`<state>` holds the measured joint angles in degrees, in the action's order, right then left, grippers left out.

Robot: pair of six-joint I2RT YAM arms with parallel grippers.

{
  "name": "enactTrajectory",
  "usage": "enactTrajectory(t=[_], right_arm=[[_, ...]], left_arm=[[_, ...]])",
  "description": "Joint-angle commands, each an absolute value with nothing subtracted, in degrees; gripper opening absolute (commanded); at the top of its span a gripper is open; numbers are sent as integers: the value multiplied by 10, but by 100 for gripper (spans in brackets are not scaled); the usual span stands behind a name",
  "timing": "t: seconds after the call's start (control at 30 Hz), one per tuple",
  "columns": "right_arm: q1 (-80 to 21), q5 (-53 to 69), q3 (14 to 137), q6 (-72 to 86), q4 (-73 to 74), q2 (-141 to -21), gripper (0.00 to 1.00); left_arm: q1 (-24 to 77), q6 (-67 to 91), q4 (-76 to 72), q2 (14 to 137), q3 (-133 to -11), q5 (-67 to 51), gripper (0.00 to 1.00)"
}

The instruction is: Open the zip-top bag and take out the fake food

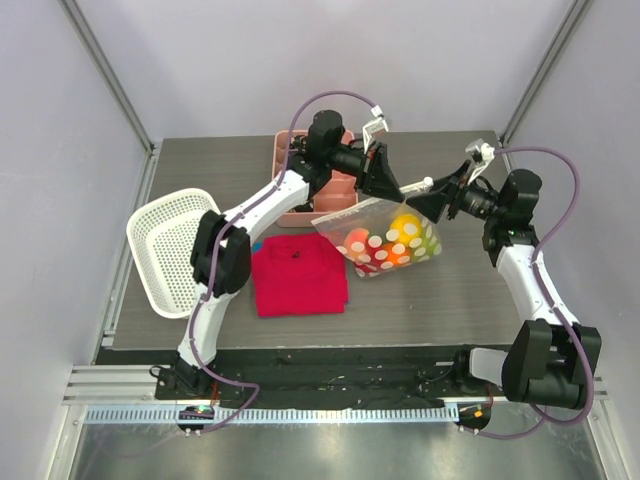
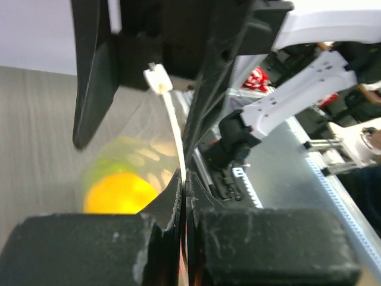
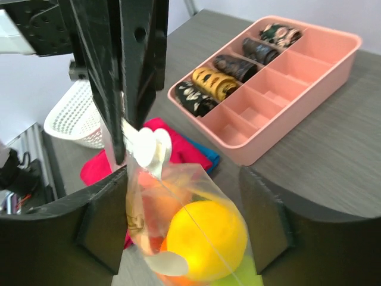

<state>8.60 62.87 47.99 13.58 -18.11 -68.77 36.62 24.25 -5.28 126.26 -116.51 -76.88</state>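
Observation:
The zip-top bag (image 1: 385, 240), clear with white dots, hangs above the table with fake food inside: a yellow fruit (image 3: 205, 238), orange and green pieces. My left gripper (image 1: 385, 188) is shut on the bag's top edge (image 2: 178, 143), just below the small white slider (image 2: 158, 78). My right gripper (image 1: 432, 200) is open. In the right wrist view its fingers (image 3: 101, 229) stand on either side of the bag's upper part (image 3: 178, 185) without pressing it. The left gripper's black fingers (image 3: 122, 77) pinch the bag's corner above.
A pink divided tray (image 1: 300, 205) with dark and gold pieces (image 3: 211, 83) stands behind the bag. A red cloth (image 1: 298, 275) lies on the table in front, over a blue one. A white lattice basket (image 1: 170, 250) sits at the left edge.

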Motion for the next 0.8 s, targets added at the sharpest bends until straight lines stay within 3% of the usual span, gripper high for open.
enactTrajectory(t=[0.0, 0.03, 0.17, 0.27, 0.33, 0.4, 0.43, 0.47, 0.5, 0.53, 0.63, 0.67, 0.77], right_arm=[[67, 666, 503, 128, -185, -702, 69], [65, 665, 503, 122, -181, -701, 61], [64, 648, 481, 119, -180, -684, 44], [64, 625, 479, 133, -189, -680, 5], [64, 600, 483, 137, -177, -678, 1], [64, 592, 490, 145, -173, -673, 1], [64, 585, 491, 148, -171, -671, 1], [64, 584, 496, 145, -167, -670, 1], [64, 581, 499, 142, -157, -670, 2], [64, 573, 504, 135, -143, -670, 2], [64, 579, 518, 119, -115, -675, 1], [64, 580, 514, 119, -117, -672, 1], [63, 592, 507, 116, -120, -661, 2]], left_arm=[[361, 541, -442, 1247, -1162, -824, 0], [361, 620, -519, 1268, -1178, -828, 0], [360, 704, -597, 1292, -1202, -828, 0], [358, 687, -596, 1281, -1180, -810, 0], [346, 673, -589, 1272, -1162, -786, 1], [334, 570, -470, 1242, -1126, -741, 0], [332, 500, -386, 1221, -1115, -721, 0], [333, 281, -275, 1185, -1110, -689, 0], [337, 192, -41, 1172, -1126, -610, 0], [344, 145, -5, 1167, -1131, -601, 0], [326, 241, -83, 1184, -1134, -624, 25], [326, 237, -78, 1183, -1133, -619, 53], [342, 170, -53, 1144, -1093, -558, 67]])
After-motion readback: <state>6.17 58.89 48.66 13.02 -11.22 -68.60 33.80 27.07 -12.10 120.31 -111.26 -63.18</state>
